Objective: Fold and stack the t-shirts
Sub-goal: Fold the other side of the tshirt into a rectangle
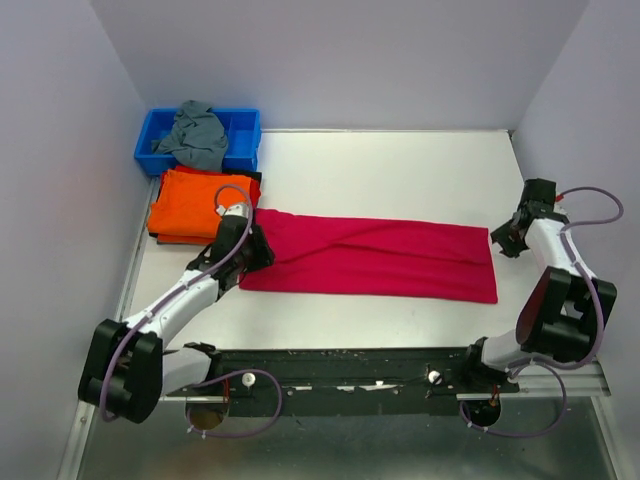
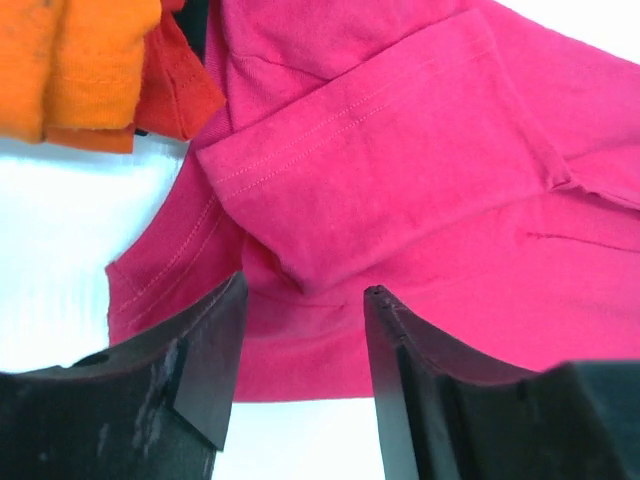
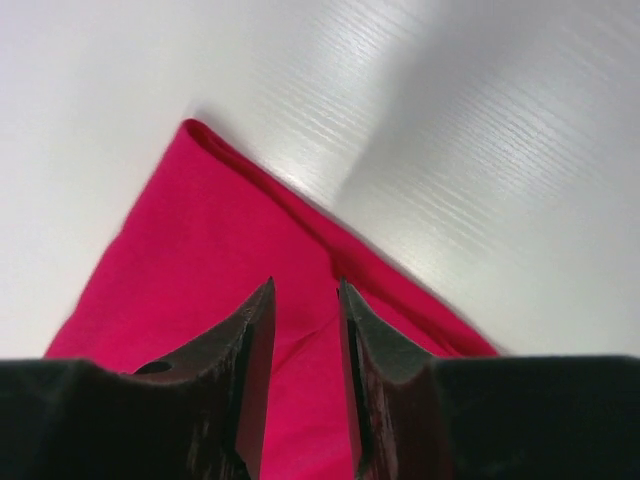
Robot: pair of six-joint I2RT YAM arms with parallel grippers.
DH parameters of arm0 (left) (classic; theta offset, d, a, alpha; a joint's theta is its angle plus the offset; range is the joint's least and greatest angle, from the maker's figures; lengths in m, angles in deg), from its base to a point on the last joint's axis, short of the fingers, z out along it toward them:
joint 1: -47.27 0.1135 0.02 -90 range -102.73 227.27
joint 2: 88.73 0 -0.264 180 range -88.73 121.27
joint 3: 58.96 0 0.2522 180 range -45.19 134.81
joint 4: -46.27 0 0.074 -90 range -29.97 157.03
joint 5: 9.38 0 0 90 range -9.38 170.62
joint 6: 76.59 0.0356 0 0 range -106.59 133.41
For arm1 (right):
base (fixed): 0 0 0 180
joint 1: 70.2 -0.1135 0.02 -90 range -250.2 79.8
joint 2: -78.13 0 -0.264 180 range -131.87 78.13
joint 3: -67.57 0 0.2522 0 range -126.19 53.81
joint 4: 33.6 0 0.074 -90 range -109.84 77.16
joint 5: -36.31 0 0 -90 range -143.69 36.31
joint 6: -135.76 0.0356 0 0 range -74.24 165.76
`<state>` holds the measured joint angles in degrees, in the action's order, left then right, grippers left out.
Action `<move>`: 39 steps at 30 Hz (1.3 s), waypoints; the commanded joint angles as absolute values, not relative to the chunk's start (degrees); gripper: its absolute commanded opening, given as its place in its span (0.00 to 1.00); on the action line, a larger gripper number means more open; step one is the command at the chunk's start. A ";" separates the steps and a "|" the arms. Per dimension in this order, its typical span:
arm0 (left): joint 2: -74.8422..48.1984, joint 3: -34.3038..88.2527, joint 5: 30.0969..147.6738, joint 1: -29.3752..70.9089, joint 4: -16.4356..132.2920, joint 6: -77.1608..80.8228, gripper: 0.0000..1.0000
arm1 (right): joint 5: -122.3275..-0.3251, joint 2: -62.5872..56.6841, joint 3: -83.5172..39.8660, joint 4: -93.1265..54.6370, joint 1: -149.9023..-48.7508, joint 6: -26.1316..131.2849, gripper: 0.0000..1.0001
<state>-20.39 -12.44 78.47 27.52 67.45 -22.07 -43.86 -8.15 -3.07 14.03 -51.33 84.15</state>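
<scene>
Jaws apart on both, nothing held: left gripper (image 2: 305, 292) at 9 o'clock end of crimson t-shirt (image 1: 380, 258), right gripper (image 3: 305, 285) at 3 o'clock end. Shirt lies mid-table as a long strip. Next fold: pinch all layers, keep edges square. Orange stack (image 1: 195, 205) at 10 o'clock.

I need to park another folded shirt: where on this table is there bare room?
Widest bare patch: the far table, between the blue bin and the right wall, behind the crimson shirt. A narrower strip runs between that shirt and the arm bases. Crowded: far left, with bin, orange shirts and left gripper.
</scene>
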 commanded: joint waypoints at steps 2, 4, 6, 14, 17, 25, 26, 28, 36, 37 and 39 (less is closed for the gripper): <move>-27.64 -10.40 76.76 27.32 71.63 -22.62 0.63 | -46.29 -1.41 -0.86 8.91 -53.58 79.87 0.37; -28.08 -8.73 76.32 27.32 72.77 -22.89 0.63 | -49.10 -1.50 -0.77 7.94 -56.91 79.08 0.36; -27.04 -7.15 75.79 27.40 72.25 -23.06 0.63 | -51.82 -2.11 -0.60 6.27 -61.47 78.20 0.35; -14.13 1.19 77.10 30.21 66.27 -24.47 0.62 | -67.83 -6.76 -3.13 -4.19 -80.28 78.19 0.39; -7.62 7.34 76.77 30.74 67.58 -24.91 0.60 | -70.20 -11.06 -7.00 -6.82 -85.21 78.63 0.39; 1.61 12.99 77.45 32.41 67.24 -28.60 0.34 | -74.86 -25.57 -17.63 -16.23 -94.45 82.76 0.40; 2.93 13.42 78.07 32.59 67.15 -28.60 0.32 | -75.39 -27.58 -18.95 -17.28 -95.24 83.20 0.40; 5.04 14.13 78.51 32.59 66.89 -28.69 0.26 | -76.09 -31.88 -22.55 -17.64 -96.91 83.90 0.40; 13.04 17.29 79.40 33.99 68.02 -30.53 0.15 | -77.06 -43.59 -34.16 -16.59 -100.96 84.70 0.40; 14.09 17.90 79.05 34.26 69.25 -31.58 0.15 | -77.15 -44.47 -35.13 -16.41 -101.22 84.87 0.40; 16.73 19.92 79.57 35.40 72.41 -32.20 0.11 | -76.54 -46.58 -36.71 -16.15 -101.75 85.05 0.40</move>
<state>12.96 15.84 78.51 33.53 68.24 -29.75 -75.53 -42.97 -33.08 -15.76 -100.77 84.13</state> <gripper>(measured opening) 0.144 0.400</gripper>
